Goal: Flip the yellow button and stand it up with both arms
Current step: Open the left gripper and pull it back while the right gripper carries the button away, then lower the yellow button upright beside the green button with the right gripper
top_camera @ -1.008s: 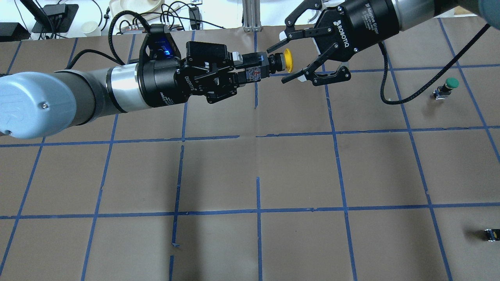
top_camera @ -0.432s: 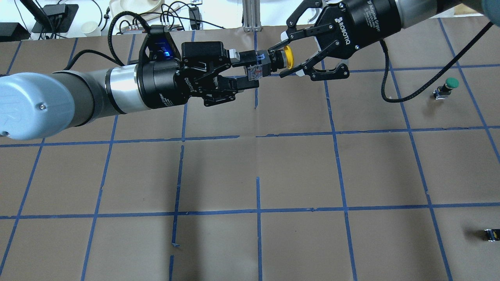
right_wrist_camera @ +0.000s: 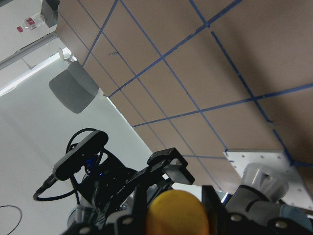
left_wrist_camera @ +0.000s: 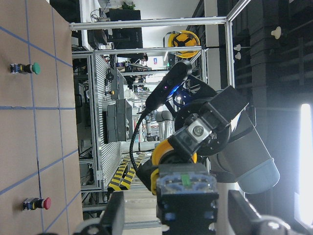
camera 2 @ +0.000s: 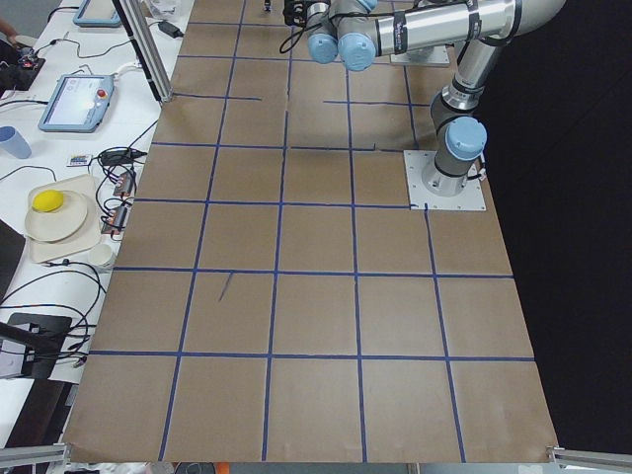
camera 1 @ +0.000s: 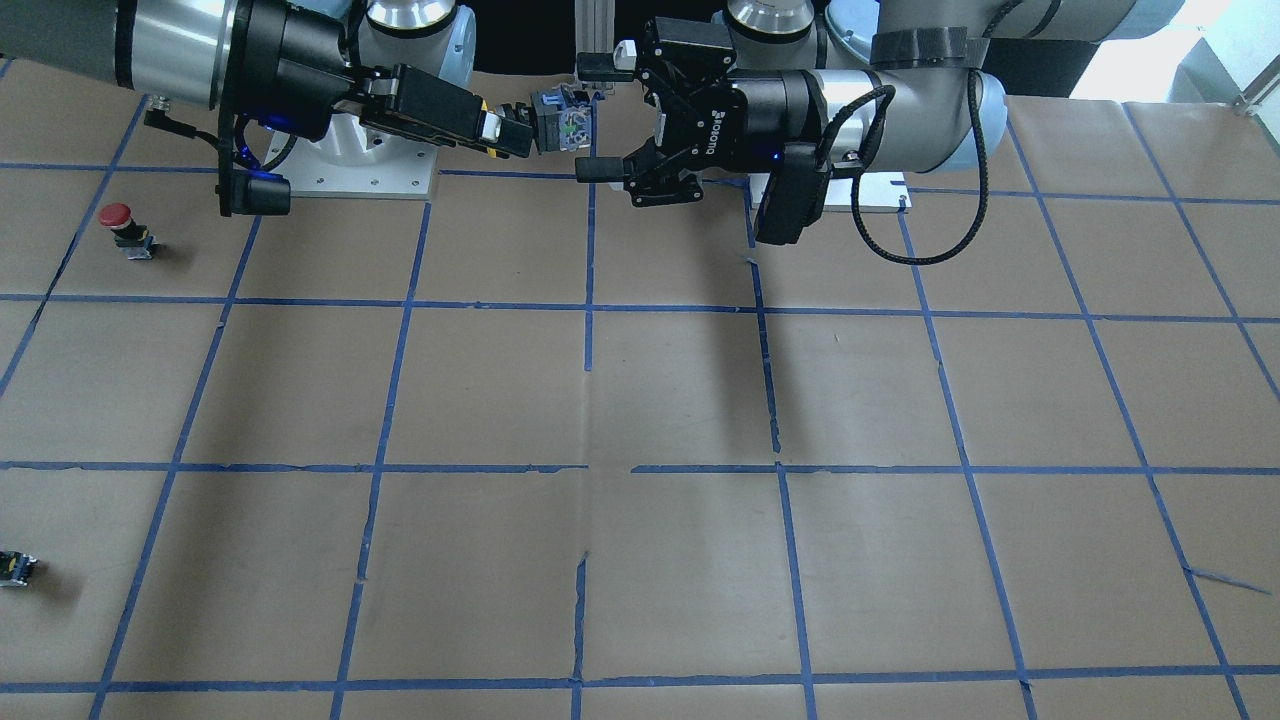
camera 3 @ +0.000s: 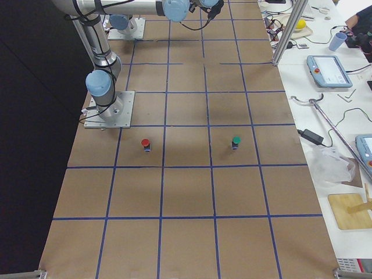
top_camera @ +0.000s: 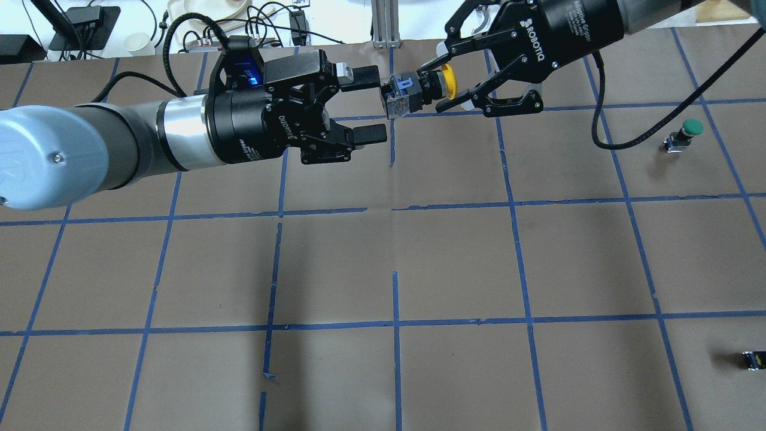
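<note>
The yellow button (top_camera: 413, 90) hangs in mid-air over the far middle of the table, lying sideways with its yellow cap (top_camera: 446, 81) toward the right arm. My right gripper (top_camera: 432, 87) is shut on it just behind the cap; it also shows in the front view (camera 1: 515, 126). My left gripper (top_camera: 380, 105) is open, its fingers spread wide on either side of the button's blue-grey body without touching it. The left wrist view shows the button body (left_wrist_camera: 186, 190) between my spread left fingers (left_wrist_camera: 115, 215). The right wrist view shows the cap (right_wrist_camera: 177, 213).
A green-capped button (top_camera: 686, 134) stands at the right of the table. A red-capped button (camera 1: 126, 228) stands near the right arm's base. Its small dark body shows at the near right edge. Cables and equipment lie beyond the table's far edge.
My left gripper has opened, let go of the button's body and drawn back slightly leftward. My right gripper has closed on the button behind its cap.
</note>
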Motion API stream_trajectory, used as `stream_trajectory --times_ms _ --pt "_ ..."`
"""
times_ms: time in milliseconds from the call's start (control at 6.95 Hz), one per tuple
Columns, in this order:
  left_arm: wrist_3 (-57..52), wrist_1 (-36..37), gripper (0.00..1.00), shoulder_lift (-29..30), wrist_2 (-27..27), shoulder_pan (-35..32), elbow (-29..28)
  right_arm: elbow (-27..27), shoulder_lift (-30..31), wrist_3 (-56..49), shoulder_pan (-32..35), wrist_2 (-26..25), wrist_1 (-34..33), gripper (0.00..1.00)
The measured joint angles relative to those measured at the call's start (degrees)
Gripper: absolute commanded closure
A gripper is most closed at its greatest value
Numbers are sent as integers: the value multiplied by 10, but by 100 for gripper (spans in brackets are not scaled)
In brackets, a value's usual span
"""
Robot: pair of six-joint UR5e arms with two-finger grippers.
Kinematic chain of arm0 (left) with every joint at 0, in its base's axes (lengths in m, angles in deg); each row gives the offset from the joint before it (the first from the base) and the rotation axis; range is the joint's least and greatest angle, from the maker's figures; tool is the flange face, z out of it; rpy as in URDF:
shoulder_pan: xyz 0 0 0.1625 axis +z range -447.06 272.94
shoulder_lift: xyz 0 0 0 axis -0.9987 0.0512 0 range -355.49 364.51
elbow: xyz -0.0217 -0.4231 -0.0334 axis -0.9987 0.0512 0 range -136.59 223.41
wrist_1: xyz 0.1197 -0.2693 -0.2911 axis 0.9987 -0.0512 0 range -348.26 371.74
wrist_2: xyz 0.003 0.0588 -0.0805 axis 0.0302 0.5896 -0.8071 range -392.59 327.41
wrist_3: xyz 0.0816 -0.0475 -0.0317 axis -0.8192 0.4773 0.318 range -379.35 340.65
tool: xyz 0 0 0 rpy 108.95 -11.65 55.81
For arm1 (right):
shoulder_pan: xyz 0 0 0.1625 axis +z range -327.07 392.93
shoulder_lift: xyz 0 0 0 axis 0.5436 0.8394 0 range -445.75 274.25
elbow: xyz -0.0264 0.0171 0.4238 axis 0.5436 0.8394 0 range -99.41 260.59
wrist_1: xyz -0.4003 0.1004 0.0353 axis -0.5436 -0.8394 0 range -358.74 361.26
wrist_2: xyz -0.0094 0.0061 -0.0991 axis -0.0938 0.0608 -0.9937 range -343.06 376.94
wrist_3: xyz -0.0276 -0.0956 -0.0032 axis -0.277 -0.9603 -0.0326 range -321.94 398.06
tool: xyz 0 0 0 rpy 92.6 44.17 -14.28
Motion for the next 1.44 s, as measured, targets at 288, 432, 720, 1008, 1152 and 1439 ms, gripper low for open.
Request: stream_trajectory --times_ms 288,432,720,1008,1152,1439 --pt "16 8 0 4 128 58 -5 13 7 -81 -6 -135 -49 74" --pt "28 25 0 11 193 85 -10 14 10 -147 -9 -216 -66 74" --pt "77 105 0 37 328 100 -14 4 15 -278 -10 -321 -103 79" --pt "146 212 0 54 441 93 -17 -47 17 -419 -12 -409 -174 89" --pt "187 271 0 56 509 76 -18 -82 22 -482 -14 -459 -222 91" --pt "302 395 0 58 634 35 -32 -150 46 -617 -46 -513 -290 91"
